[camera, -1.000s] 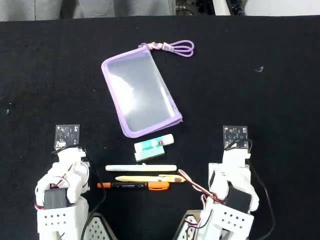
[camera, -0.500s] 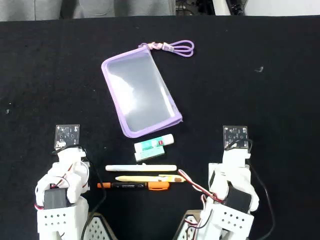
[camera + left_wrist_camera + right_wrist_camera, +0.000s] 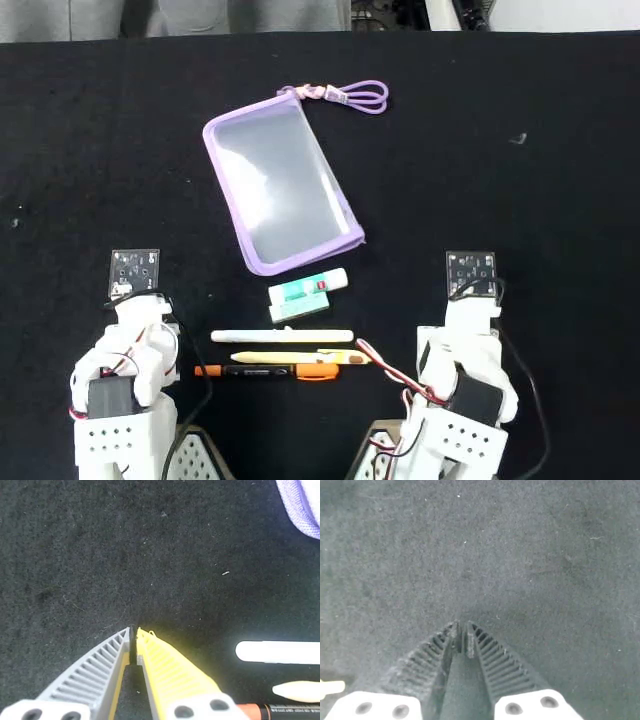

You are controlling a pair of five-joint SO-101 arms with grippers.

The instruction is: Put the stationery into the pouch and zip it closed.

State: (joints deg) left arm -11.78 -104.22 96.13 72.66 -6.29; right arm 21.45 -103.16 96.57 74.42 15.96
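A clear pouch with purple trim [image 3: 283, 189] lies tilted at the table's middle, its purple loop [image 3: 352, 97] at the far end. In front of it lie a white-and-green glue stick [image 3: 307, 287], a small eraser [image 3: 298, 309], a white pen [image 3: 282, 336], a cream pen [image 3: 295, 356] and an orange-capped black marker [image 3: 266, 371]. My left gripper [image 3: 134, 630] is shut and empty, resting to the left of the pens; the white pen [image 3: 278, 651] and a pouch corner [image 3: 300, 505] show beside it. My right gripper [image 3: 461, 626] is shut and empty over bare cloth, to the right of the pens.
The table is covered in black cloth [image 3: 520, 180]. Both arms are folded at the near edge, the left base [image 3: 115, 425] and the right base [image 3: 455, 420] flanking the stationery. Red and white wires [image 3: 385, 375] run near the marker's orange cap.
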